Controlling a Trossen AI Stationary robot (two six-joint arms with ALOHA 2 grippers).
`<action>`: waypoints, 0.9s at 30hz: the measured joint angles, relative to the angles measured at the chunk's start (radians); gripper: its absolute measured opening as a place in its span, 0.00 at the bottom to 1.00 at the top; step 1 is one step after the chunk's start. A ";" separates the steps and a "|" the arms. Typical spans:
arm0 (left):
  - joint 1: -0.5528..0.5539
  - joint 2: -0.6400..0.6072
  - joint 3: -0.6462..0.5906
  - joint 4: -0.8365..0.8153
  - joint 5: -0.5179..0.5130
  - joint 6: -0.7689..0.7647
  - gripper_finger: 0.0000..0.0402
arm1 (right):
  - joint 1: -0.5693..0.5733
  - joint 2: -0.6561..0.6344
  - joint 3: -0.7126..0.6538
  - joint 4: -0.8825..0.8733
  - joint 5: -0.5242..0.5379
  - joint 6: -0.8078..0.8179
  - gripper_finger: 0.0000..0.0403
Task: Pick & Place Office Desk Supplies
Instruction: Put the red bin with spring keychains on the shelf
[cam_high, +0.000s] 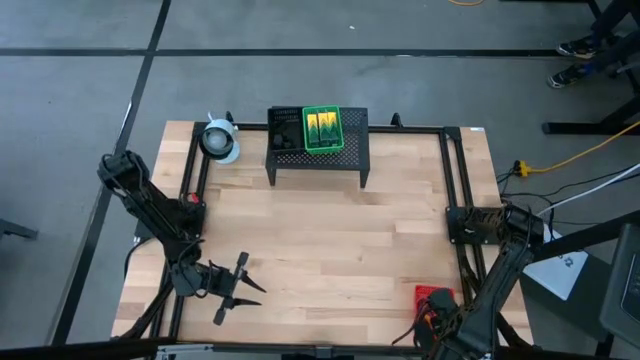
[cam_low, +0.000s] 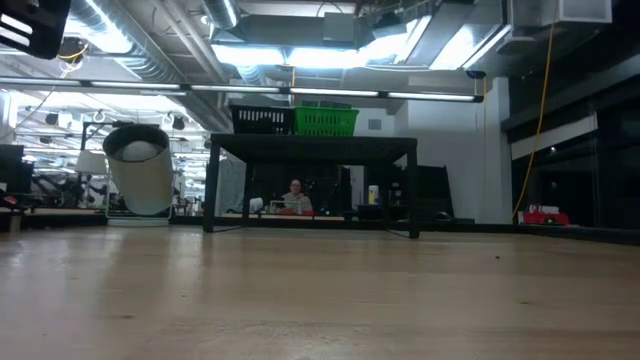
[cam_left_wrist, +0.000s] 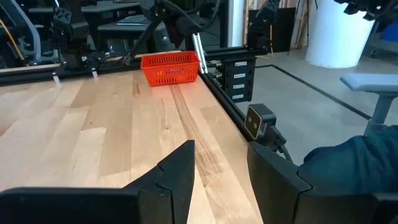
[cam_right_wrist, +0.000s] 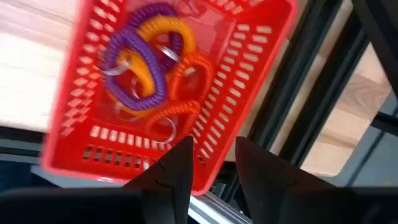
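- High view: grey floor around a pale wooden worktop framed in black rails. At the far edge, large black mesh stand on legs, bearing a black tray and a green tray side by side; 3 yellow-green boxes in the green one. Whitish roll just beside the stand. Left gripper low over the near left of the worktop, fingers spread, holding nothing. Red tray at the near right corner, right arm's wrist bent over it.
- Low view: workshop ceiling lights and a seated person far behind. Stand in the middle, black tray and green tray on top, roll well to one side.
- Left wrist view: bare wood between 2 parted fingers; red tray far across by the rail.
- Right wrist view: right gripper above the red tray, fingers slightly apart, empty. Inside, purple loops and orange loops tangled together.
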 joint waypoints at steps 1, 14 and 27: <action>0.000 0.000 0.000 -0.001 0.000 -0.003 0.36 | 0.004 0.007 0.000 0.002 -0.007 0.002 0.30; 0.000 0.003 0.000 -0.008 0.001 -0.023 0.36 | 0.051 0.061 -0.098 0.119 -0.032 0.036 0.30; 0.005 0.009 0.000 -0.011 -0.001 -0.023 0.36 | 0.029 0.037 -0.194 0.279 -0.018 0.019 0.30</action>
